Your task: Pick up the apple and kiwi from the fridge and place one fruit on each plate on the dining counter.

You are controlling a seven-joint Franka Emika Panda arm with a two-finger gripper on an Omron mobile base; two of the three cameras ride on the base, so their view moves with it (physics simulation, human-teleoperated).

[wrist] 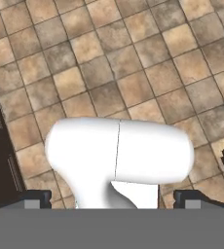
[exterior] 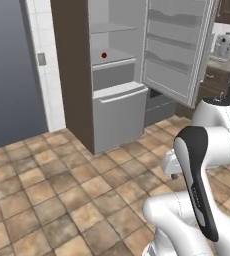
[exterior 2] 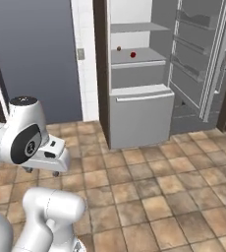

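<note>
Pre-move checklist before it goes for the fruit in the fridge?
1. Fridge door open: ok, it stands swung wide to the right.
2. Apple located: ok, on the middle shelf, in the open.
3. Kiwi located: ok, it is the small brown ball on that same shelf.
4. Gripper empty and open: ok, fingertips stand wide apart at the bottom of the hand view, nothing between them.
5. Gripper aimed at the shelf: not ok, the hand view looks down at the tiled floor.
6. Path to the fridge: ok, bare tiles ahead.
</note>
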